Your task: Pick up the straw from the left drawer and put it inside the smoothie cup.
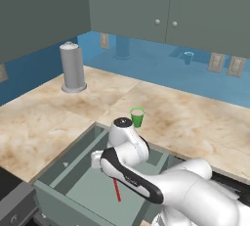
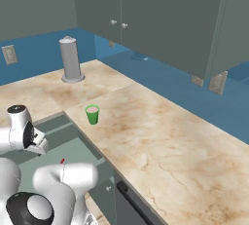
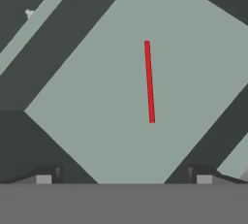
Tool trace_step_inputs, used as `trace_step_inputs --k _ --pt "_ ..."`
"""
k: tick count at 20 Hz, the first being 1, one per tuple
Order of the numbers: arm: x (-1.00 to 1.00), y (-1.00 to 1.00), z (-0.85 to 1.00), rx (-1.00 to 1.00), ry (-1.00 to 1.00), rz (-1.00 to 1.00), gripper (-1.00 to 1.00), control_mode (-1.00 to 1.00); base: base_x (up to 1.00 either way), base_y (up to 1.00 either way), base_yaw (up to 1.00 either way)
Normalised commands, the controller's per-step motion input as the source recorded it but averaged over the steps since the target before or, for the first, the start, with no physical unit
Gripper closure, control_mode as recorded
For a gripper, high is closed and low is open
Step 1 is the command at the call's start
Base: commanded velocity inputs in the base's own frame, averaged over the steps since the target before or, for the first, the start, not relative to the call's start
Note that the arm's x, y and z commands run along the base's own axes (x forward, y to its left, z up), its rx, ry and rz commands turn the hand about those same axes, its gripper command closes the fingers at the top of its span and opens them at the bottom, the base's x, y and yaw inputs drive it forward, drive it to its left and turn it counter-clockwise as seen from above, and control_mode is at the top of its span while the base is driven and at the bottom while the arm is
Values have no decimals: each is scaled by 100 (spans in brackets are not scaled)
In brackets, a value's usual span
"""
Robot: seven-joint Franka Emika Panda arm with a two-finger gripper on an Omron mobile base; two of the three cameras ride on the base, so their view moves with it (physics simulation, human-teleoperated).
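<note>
The left drawer (image 1: 53, 183) is pulled out below the counter, with its grey-green floor in view. On that floor lies the straw (image 3: 149, 81), thin, red and flat, also seen as the straw (image 1: 117, 191) beside my forearm and as a red tip (image 2: 62, 161). My gripper (image 3: 123, 177) hangs above the drawer, pointing down at the floor, open, with its fingertips (image 3: 43, 177) far apart and nothing between them. The straw lies ahead of the tips, untouched. On the counter behind the drawer stands the smoothie cup (image 1: 137, 117), (image 2: 92, 114), green and upright.
A tall grey canister (image 1: 73, 68), (image 2: 71, 59) stands at the back of the marble counter (image 2: 160, 136). Grey-green upper cabinets (image 1: 166, 5) hang over the blue wall. The drawer's walls and front panel with a small knob (image 3: 29, 12) ring the straw.
</note>
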Motion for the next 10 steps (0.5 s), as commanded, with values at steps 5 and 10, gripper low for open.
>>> trace_step_inputs --k 5,10 --pt "2 0 -21 0 5 0 -100 -100 0 0 0" --pt "8 -1 -26 -1 1 0 -100 -100 0 0 0"
